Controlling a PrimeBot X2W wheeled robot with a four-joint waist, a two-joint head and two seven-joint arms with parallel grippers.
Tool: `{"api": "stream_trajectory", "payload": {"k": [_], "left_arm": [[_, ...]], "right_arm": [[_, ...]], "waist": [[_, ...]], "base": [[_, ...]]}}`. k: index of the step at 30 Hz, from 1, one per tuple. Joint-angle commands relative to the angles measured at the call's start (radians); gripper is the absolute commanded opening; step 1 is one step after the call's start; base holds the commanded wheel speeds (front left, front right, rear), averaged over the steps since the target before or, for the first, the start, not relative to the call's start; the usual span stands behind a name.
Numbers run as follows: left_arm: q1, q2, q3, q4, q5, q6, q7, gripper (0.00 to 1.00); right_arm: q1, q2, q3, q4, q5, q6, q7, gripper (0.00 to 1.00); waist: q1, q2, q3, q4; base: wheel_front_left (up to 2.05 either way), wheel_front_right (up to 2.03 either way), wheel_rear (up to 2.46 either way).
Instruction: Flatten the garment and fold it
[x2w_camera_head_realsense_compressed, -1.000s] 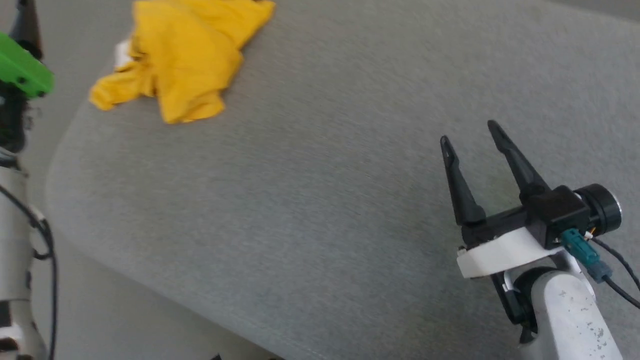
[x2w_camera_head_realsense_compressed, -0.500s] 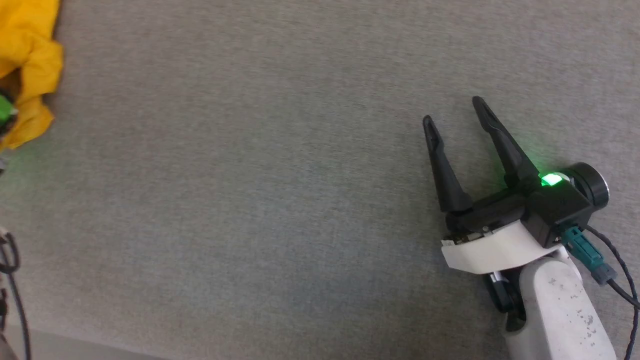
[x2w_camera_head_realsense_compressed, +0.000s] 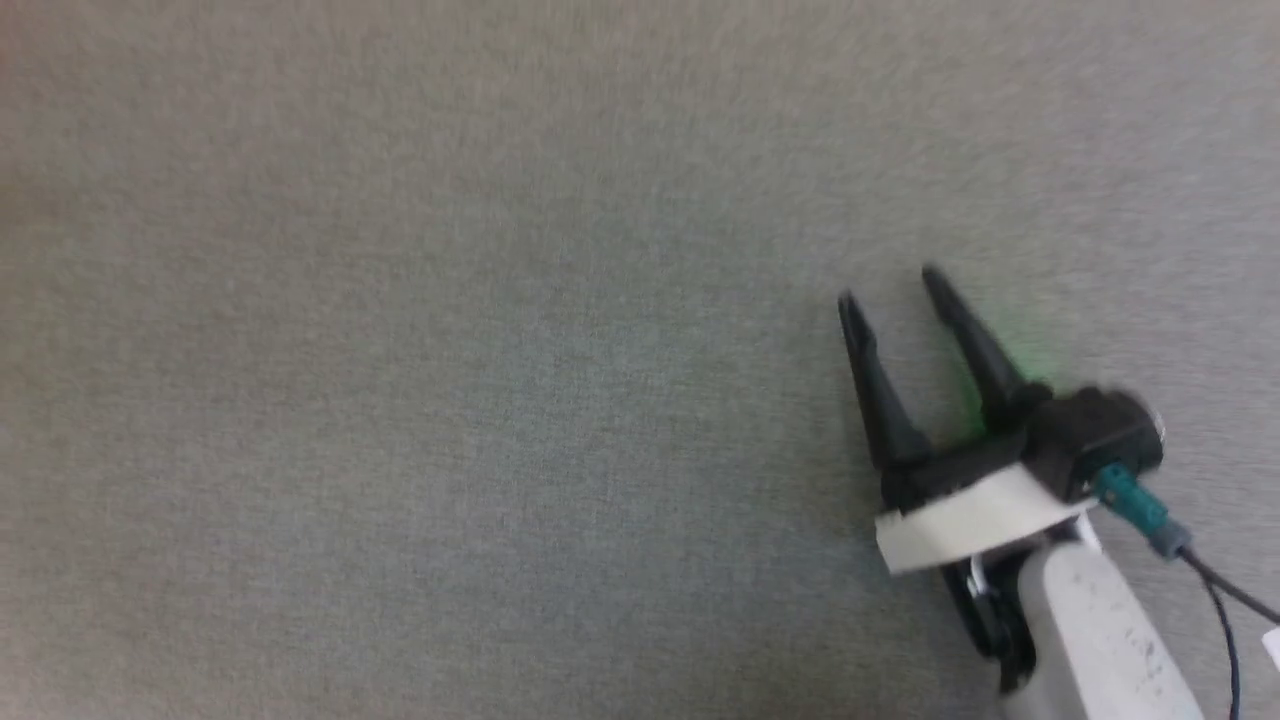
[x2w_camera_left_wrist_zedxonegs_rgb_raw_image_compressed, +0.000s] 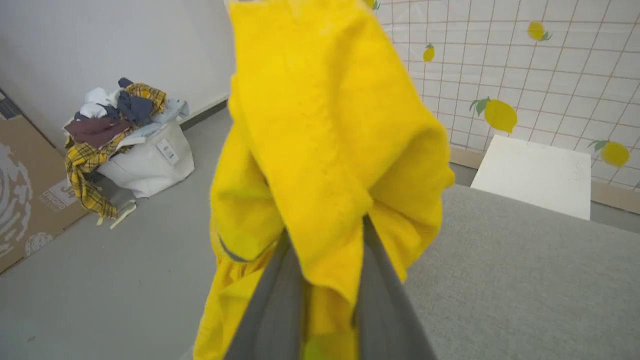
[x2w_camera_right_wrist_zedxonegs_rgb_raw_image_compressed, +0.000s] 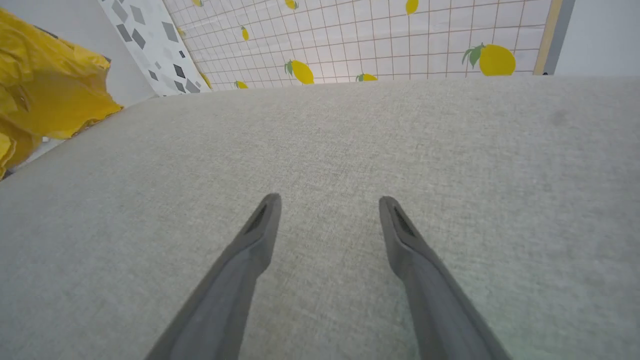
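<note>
Left gripper (x2w_camera_left_wrist_zedxonegs_rgb_raw_image_compressed: 325, 270) pinched shut on bright yellow cotton T-shirt (x2w_camera_left_wrist_zedxonegs_rgb_raw_image_compressed: 320, 110), bunched up by edge of grey fabric-covered table (x2w_camera_left_wrist_zedxonegs_rgb_raw_image_compressed: 525, 280).
Right gripper (x2w_camera_head_realsense_compressed: 890, 285) hovers over bare mid-table, fingers spread wide, nothing btw them, well apart from shirt. To do this well, imo: bring bundle over table centre w/o dragging, then right gripper takes a 2nd edge, hem or shoulder, so both arms pull it flat; single pinch leaves it crumpled.

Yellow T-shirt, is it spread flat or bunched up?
Bunched up: the bright yellow cotton T-shirt bulges in folds, pinched between jaws of the left gripper.
</note>
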Motion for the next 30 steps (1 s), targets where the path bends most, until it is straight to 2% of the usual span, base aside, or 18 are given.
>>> {"api": "stream_trajectory", "payload": {"k": [1, 4, 8, 11, 16, 18, 19, 21, 22, 26, 30], "left_arm": [[-0.026, 0.006, -0.017, -0.008, 0.026, -0.009, -0.045, 0.0], [-0.071, 0.007, -0.067, -0.032, 0.073, -0.035, -0.124, 0.0], [-0.145, -0.036, -0.138, -0.082, 0.105, -0.068, -0.163, 0.0], [-0.186, -0.108, -0.202, -0.107, 0.098, -0.102, -0.139, 0.0], [-0.205, -0.25, -0.301, -0.178, 0.073, -0.131, -0.09, 0.0], [-0.182, -0.304, -0.34, -0.197, 0.041, -0.161, -0.06, 0.0], [-0.161, -0.332, -0.362, -0.208, 0.024, -0.175, -0.039, 0.05], [-0.115, -0.375, -0.401, -0.219, -0.007, -0.199, 0.005, 0.02], [0.001, -0.438, -0.472, -0.212, -0.06, -0.221, 0.089, 0.0], [0.12, -0.482, -0.527, -0.142, -0.109, -0.232, 0.166, 0.0], [0.206, -0.502, -0.606, -0.037, -0.106, -0.236, 0.255, 0.0]], "right_arm": [[0.043, -0.008, -0.004, 0.034, 0.018, -0.002, -0.006, 1.0], [0.077, -0.008, 0.0, 0.066, 0.039, -0.002, -0.014, 1.0], [0.113, -0.008, -0.002, 0.087, 0.057, -0.002, -0.021, 1.0], [0.14, -0.008, -0.005, 0.101, 0.077, -0.002, -0.025, 1.0], [0.167, -0.008, -0.013, 0.1, 0.085, -0.002, -0.023, 1.0], [0.173, -0.008, -0.009, 0.096, 0.095, -0.002, -0.018, 1.0], [0.176, -0.008, -0.007, 0.094, 0.1, -0.002, -0.016, 1.0], [0.178, -0.008, -0.006, 0.091, 0.103, -0.002, -0.012, 1.0], [0.178, -0.008, -0.006, 0.079, 0.106, -0.002, -0.004, 1.0], [0.179, -0.008, -0.007, 0.073, 0.107, -0.002, -0.001, 1.0], [0.179, -0.008, -0.005, 0.071, 0.107, -0.002, 0.0, 1.0]], "waist": [[0.0, 0.0, -0.23, -0.003], [0.0, 0.0, -0.332, -0.026], [0.0, 0.0, -0.425, -0.057], [0.0, 0.0, -0.485, -0.085], [0.0, 0.0, -0.518, -0.123], [0.0, 0.0, -0.525, -0.147], [0.0, 0.0, -0.526, -0.158], [0.0, 0.0, -0.527, -0.179], [0.0, 0.0, -0.519, -0.215], [0.0, 0.0, -0.509, -0.242], [0.0, 0.0, -0.497, -0.255]], "base": [[0.0, 0.0, 0.0], [0.0, 0.0, 0.0], [0.0, 0.0, 0.0], [0.0, 0.0, 0.0], [0.0, 0.0, 0.0], [0.0, 0.0, 0.0], [0.0, 0.0, 0.0], [0.0, 0.0, 0.0], [0.0, 0.0, 0.0], [0.0, 0.0, 0.0], [0.0, 0.0, 0.0]]}}
